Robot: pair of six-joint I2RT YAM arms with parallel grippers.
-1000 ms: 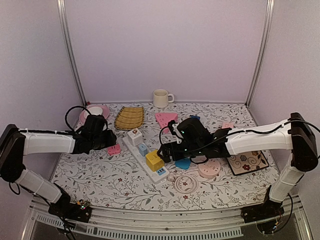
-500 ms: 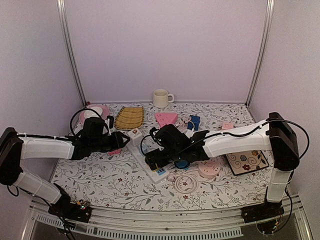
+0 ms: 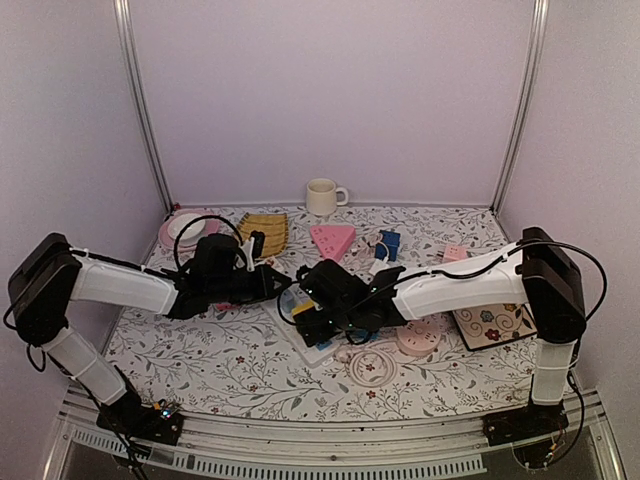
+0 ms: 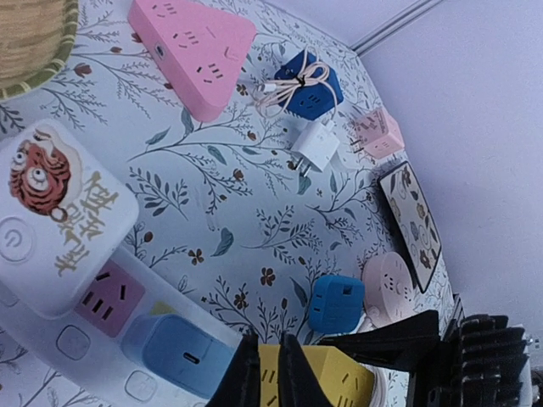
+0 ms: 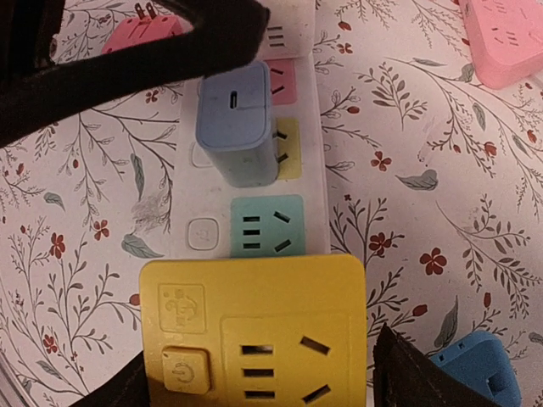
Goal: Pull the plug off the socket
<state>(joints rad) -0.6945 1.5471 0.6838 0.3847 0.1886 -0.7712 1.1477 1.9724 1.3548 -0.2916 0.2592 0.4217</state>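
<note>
I see the yellow plug (image 5: 254, 335) sitting in the strip (image 5: 307, 182), with my right gripper (image 5: 254, 381) wide apart around it. My left gripper's (image 4: 270, 373) fingers are pressed together just above the strip.

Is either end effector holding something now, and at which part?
The right end effector straddles the yellow plug adapter, fingers beside its sides; firm contact cannot be told. The left end effector holds nothing visible.

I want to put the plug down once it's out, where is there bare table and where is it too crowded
Bare patches: the near strip of table in front of the power strip, and the stretch between the pink triangle socket and the power strip. Crowded: right of the yellow plug, around the blue adapter and round pink socket.
</note>
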